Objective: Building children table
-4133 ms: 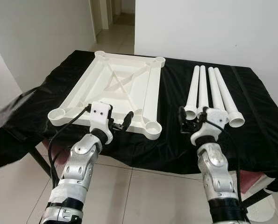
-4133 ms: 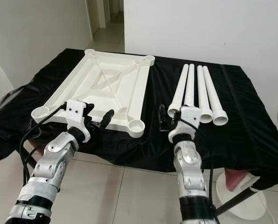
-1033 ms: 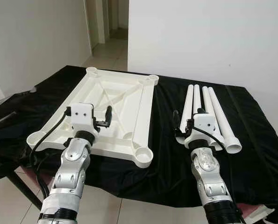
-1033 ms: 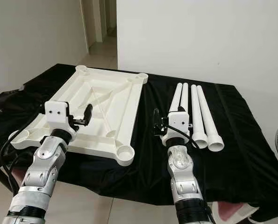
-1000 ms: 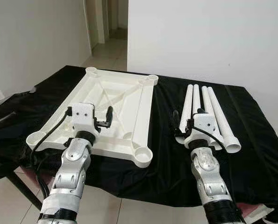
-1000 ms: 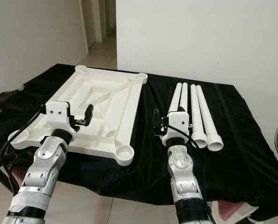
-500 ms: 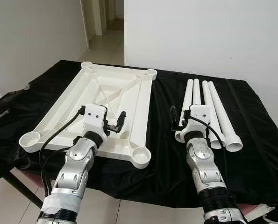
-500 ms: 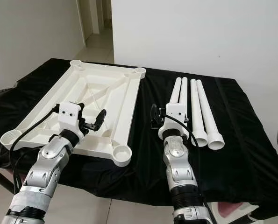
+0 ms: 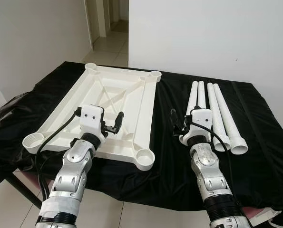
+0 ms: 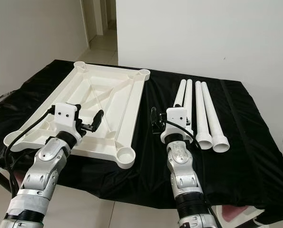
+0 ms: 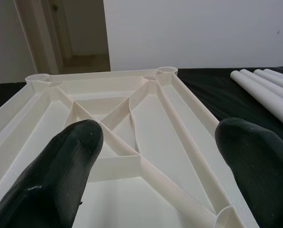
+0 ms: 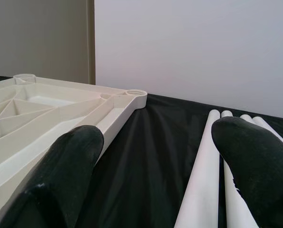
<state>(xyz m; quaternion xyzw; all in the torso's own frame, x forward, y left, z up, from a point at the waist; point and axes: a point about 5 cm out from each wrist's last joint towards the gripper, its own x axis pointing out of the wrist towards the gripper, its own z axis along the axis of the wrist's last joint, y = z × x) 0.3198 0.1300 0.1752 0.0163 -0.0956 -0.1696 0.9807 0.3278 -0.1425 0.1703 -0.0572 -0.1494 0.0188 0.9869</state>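
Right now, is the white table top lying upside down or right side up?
Upside down. The table top lies flat on the black cloth with its ribs and four round corner sockets facing up, all of them empty.

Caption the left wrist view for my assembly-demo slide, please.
Left gripper, fingers open, hovers over the upturned white tabletop, its ribbed underside showing; table legs lie beside.

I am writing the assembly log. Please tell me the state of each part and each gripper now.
tabletop: upside down on the black cloth, ribs up, all corner sockets empty.
four legs: lying side by side, not attached.
left gripper: open, over the tabletop's near part.
right gripper: open, beside the legs' near ends.
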